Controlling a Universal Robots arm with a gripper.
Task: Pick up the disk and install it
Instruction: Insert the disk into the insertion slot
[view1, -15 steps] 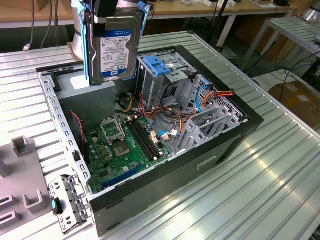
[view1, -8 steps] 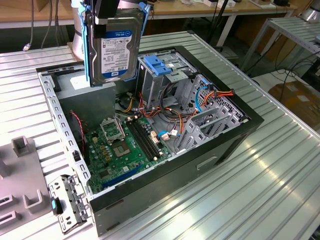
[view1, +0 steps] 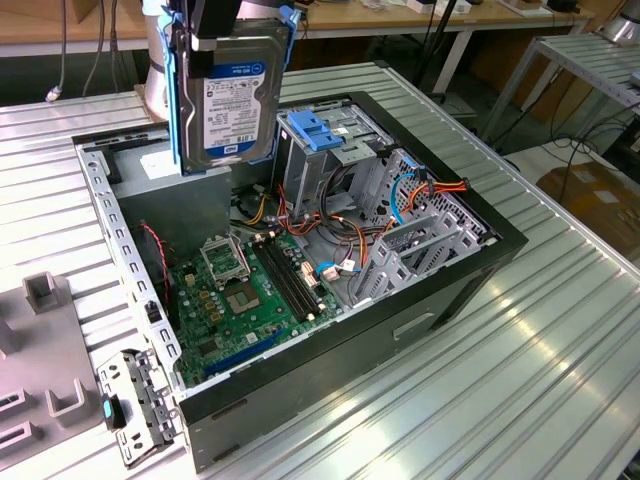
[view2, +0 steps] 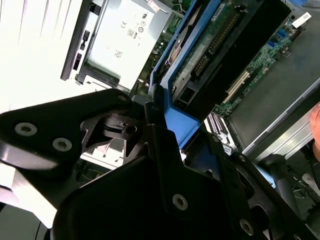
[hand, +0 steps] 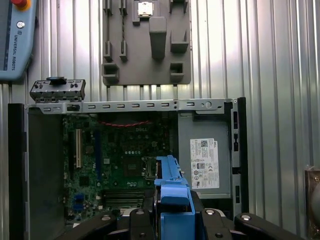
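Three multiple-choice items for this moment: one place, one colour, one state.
1. Where is the disk? A) in the air over the open computer case B) flat on the table C) in the drive cage
2. Colour of its side rails? A) red B) blue C) yellow
3. The hand is: A) open, empty B) shut on the disk C) shut on a cable
1 A: held above the case in the exterior view. 2 B: blue strips edge it. 3 B: the hand clamps its edge in the first wrist view.
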